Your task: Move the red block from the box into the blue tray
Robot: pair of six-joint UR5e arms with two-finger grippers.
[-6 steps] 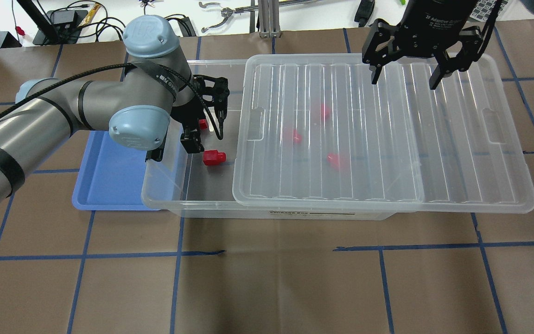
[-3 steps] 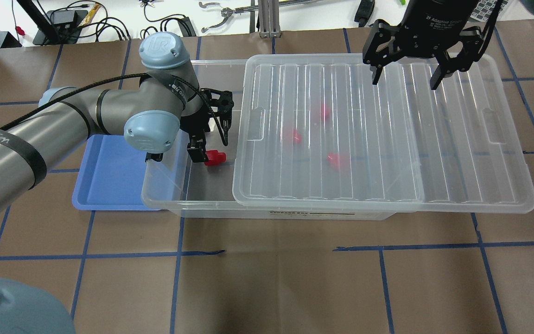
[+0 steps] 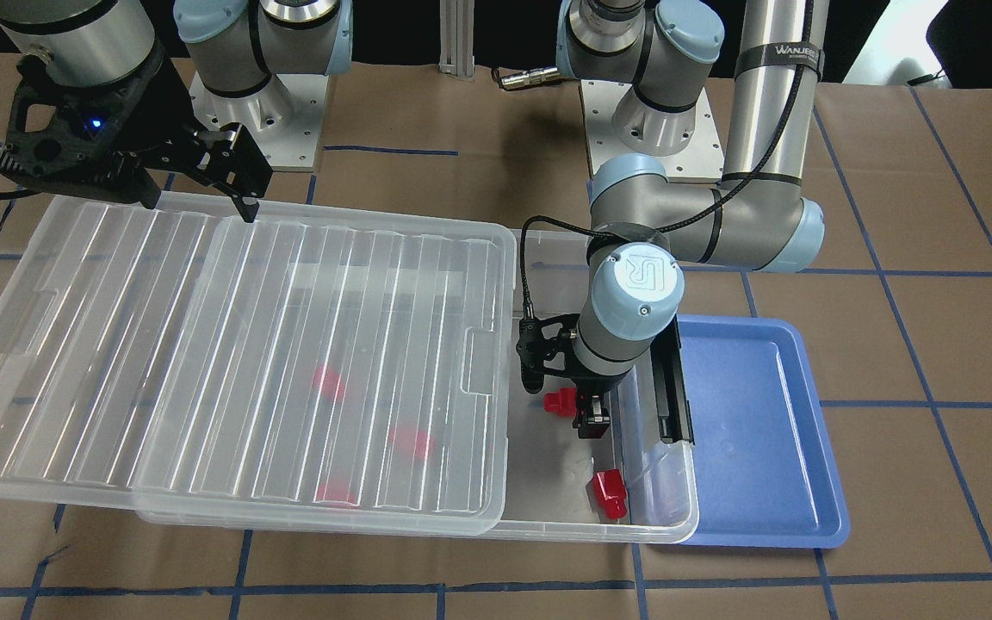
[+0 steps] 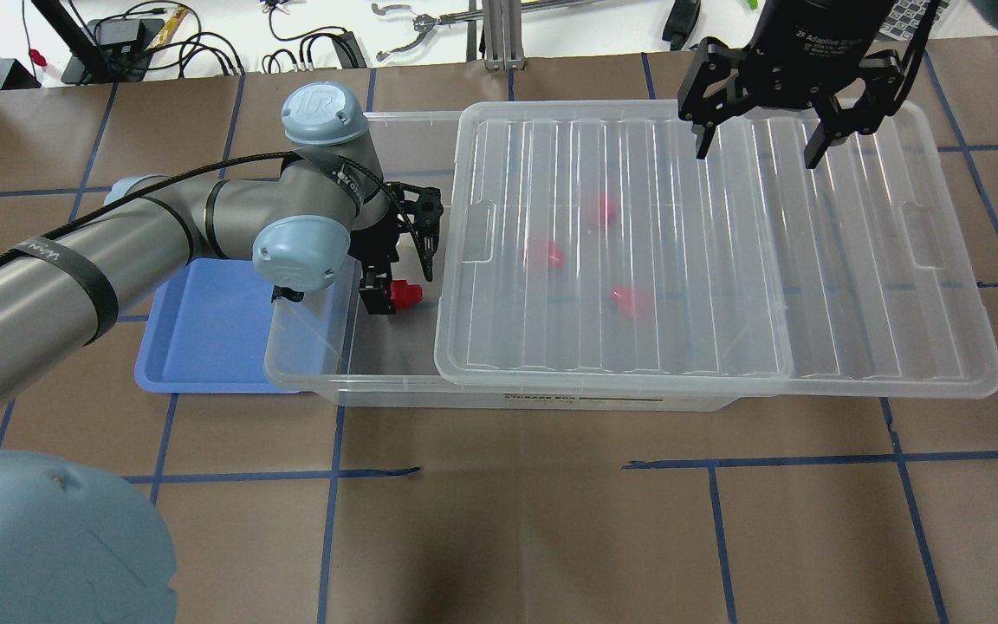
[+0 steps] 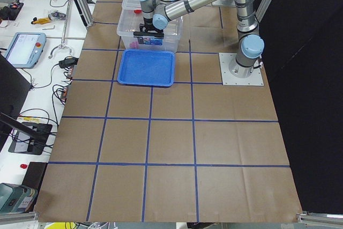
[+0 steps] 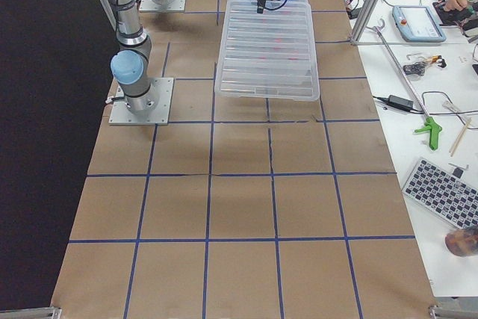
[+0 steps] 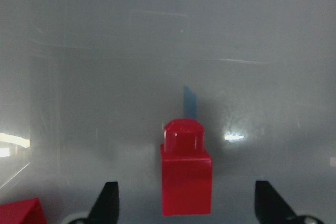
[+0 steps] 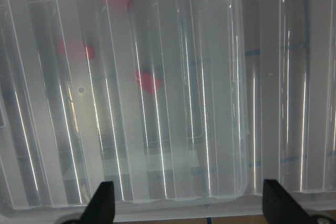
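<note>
Since the earlier overhead frames, the left arm has swung right and lower into the uncovered end of the box (image 4: 308, 381). The left gripper (image 4: 397, 276) now stands at the red block (image 4: 404, 295), which previously lay apart from it. The right arm and the lid have not shifted.

Reading left to right in the overhead view:

1. The blue tray (image 4: 204, 338) lies just beside the box's left end. The box rim overlaps the tray's edge in view. No block lies in the tray.
2. In the left wrist view, the left gripper's fingertips (image 7: 107, 200) are spread wide. The red block sits centred between and just ahead of them, untouched and resting on the box floor, stub pointing away. I judge the approach complete; the next steps are the final descent and closure.
3. A second red block (image 3: 609, 494) lies near the box's far wall, apart from the first.
4. The ribbed lid (image 4: 854, 260) is slid rightward and covers three more red blocks (image 4: 629, 301).
5. The right gripper (image 4: 754, 149) hovers over the lid, fingers wide, holding nothing.

The work surface is brown paper (image 4: 499, 537) marked with a blue tape grid (image 4: 239, 475). A white bench (image 4: 204, 35) behind it carries cables and hand tools.
</note>
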